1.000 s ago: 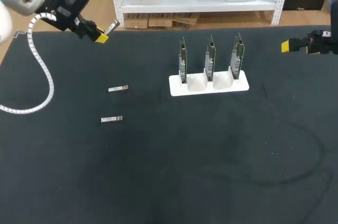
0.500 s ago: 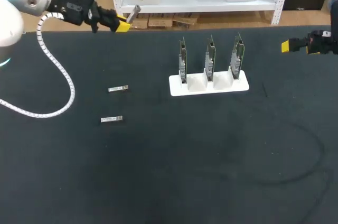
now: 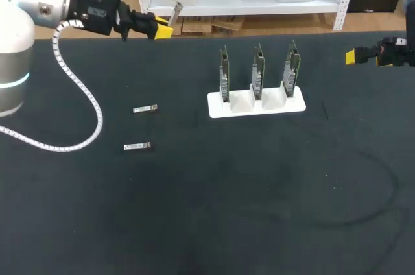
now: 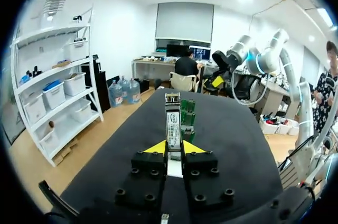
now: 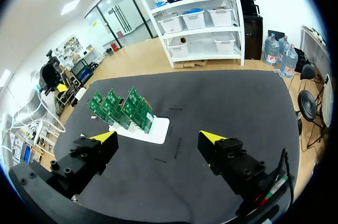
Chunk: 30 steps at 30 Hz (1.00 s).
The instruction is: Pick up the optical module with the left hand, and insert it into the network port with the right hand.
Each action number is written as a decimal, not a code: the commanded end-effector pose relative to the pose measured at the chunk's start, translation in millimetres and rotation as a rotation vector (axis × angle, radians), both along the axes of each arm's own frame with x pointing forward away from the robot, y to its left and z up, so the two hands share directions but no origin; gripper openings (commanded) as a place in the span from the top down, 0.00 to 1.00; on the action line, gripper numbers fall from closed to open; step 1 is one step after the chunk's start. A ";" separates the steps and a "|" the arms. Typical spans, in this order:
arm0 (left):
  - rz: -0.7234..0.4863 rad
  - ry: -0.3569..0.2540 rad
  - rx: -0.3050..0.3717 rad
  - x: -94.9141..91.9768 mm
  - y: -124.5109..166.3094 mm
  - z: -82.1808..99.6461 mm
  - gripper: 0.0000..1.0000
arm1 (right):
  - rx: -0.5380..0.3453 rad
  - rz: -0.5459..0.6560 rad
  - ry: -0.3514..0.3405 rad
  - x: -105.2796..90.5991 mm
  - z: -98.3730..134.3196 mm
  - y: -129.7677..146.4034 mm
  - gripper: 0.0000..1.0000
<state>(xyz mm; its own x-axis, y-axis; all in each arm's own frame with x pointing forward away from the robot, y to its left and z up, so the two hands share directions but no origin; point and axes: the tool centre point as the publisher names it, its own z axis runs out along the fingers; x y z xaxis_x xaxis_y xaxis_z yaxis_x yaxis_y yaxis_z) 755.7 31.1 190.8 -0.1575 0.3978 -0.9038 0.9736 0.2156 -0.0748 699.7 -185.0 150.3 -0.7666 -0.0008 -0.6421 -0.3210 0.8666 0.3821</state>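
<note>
My left gripper (image 3: 163, 27) hangs above the table's far left edge, shut on a silver optical module (image 3: 176, 10) that sticks out past its yellow tips. In the left wrist view the module (image 4: 172, 123) stands upright between the fingers of the gripper (image 4: 174, 147), pointing toward the green boards (image 4: 186, 121). Three upright green circuit boards (image 3: 258, 71) with the network ports sit in a white stand (image 3: 256, 103) at mid-table. My right gripper (image 3: 353, 56) is at the far right edge, wide open and empty; in the right wrist view the gripper (image 5: 158, 137) faces the boards (image 5: 121, 108).
Two spare silver modules lie on the black mat at left, one (image 3: 145, 109) behind the other (image 3: 137, 146). A white cable (image 3: 78, 100) loops from my left arm across the mat's left side.
My left arm has swung right along the far edge with the module, from the far left corner toward the middle. The right arm has stayed still.
</note>
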 end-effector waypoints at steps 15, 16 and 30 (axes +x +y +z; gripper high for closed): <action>0.002 -0.024 -0.070 -0.4 -3.9 -3.6 1.00 | -0.002 -0.002 0.001 -0.2 0.5 0.4 0.00; -0.014 -0.037 -0.088 -4.0 -9.4 -2.5 1.00 | -0.002 -0.002 0.001 -0.2 0.5 0.4 0.00; -0.114 -0.097 -0.252 -28.1 -77.5 6.9 1.00 | -0.002 -0.002 0.001 -0.2 0.5 0.4 0.00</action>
